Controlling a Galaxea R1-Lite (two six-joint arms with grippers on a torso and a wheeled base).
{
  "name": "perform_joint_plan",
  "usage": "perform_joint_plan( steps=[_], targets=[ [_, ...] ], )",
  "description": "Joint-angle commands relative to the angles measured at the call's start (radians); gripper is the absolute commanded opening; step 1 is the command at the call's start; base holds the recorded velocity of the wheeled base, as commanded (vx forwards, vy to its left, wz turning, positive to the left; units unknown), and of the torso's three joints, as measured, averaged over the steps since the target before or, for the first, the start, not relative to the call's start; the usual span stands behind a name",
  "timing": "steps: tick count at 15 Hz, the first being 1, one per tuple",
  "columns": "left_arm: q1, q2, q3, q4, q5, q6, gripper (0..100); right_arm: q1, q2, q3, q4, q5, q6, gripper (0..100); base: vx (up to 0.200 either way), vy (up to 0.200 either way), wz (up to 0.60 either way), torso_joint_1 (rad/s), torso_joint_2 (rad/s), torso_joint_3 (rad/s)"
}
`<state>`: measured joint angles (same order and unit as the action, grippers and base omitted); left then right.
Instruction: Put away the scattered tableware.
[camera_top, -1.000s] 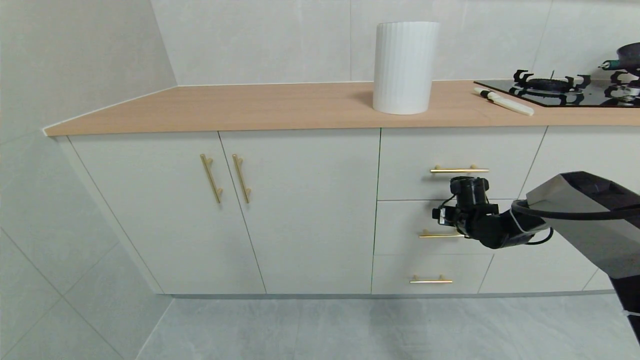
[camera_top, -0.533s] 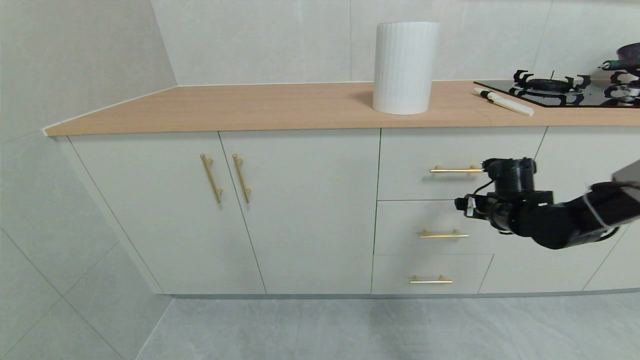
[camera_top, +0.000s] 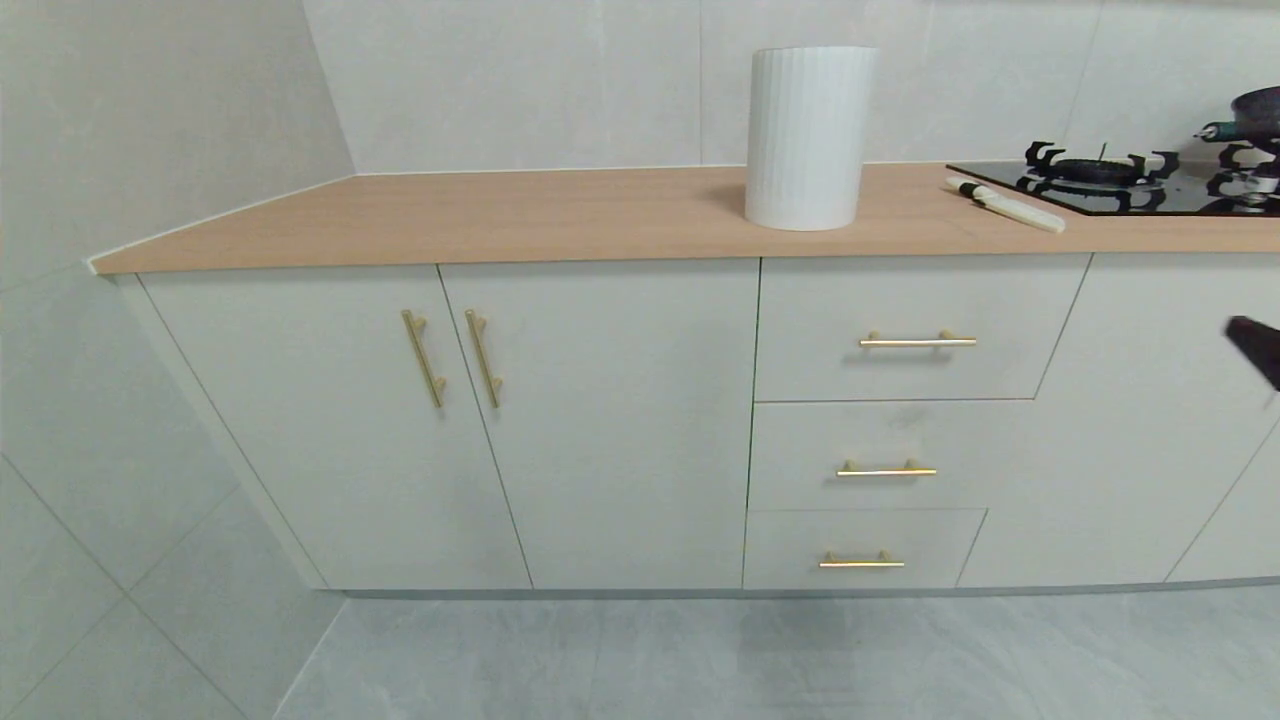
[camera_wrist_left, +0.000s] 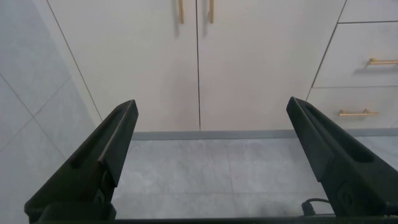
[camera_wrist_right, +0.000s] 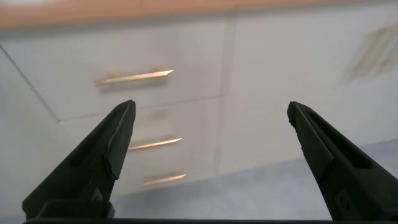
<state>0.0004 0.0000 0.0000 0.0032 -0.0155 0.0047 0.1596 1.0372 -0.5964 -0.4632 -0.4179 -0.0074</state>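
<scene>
A white-handled utensil (camera_top: 1005, 203) lies on the wooden countertop (camera_top: 520, 215) beside the hob. A tall white ribbed container (camera_top: 808, 137) stands upright to its left. My right gripper (camera_wrist_right: 211, 109) is open and empty, held in front of the drawer fronts, with the top drawer's brass handle (camera_wrist_right: 134, 77) ahead of it. A dark part of my right arm (camera_top: 1258, 350) shows at the head view's right edge. My left gripper (camera_wrist_left: 211, 107) is open and empty, low down, facing the double cabinet doors (camera_wrist_left: 198, 56) and the floor.
Three drawers with brass handles (camera_top: 917, 341) stack below the container. A black gas hob (camera_top: 1120, 180) with a dark pot (camera_top: 1255, 110) sits at the counter's right end. Walls close the left corner. Grey tiled floor (camera_top: 640, 660) spreads in front.
My right arm has swung away to the right from the drawer fronts and has almost left the head view. All drawers stay shut.
</scene>
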Motion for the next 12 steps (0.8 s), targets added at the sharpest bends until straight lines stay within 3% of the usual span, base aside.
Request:
perform_joint_plan(
  steps=[1,4,6,9,12],
  targets=[
    [0.001,0.000,0.000,0.000,0.000,0.000,100,-0.072,-0.554,0.176,0.167,-0.012,-0.098,100,0.000,0.000,0.00,0.000,0.00,0.000],
    [0.001,0.000,0.000,0.000,0.000,0.000,100,-0.092,-0.855,0.213,0.420,-0.013,-0.137,100,0.000,0.000,0.00,0.000,0.00,0.000],
    [0.000,0.000,0.000,0.000,0.000,0.000,100,-0.117,-0.973,0.224,0.508,-0.012,-0.157,100,0.000,0.000,0.00,0.000,0.00,0.000],
    [0.001,0.000,0.000,0.000,0.000,0.000,100,-0.157,-1.037,0.291,0.503,-0.016,-0.155,100,0.000,0.000,0.00,0.000,0.00,0.000],
    [0.001,0.000,0.000,0.000,0.000,0.000,100,-0.157,-1.037,0.440,0.365,-0.019,-0.141,100,0.000,0.000,0.00,0.000,0.00,0.000]
  ],
)
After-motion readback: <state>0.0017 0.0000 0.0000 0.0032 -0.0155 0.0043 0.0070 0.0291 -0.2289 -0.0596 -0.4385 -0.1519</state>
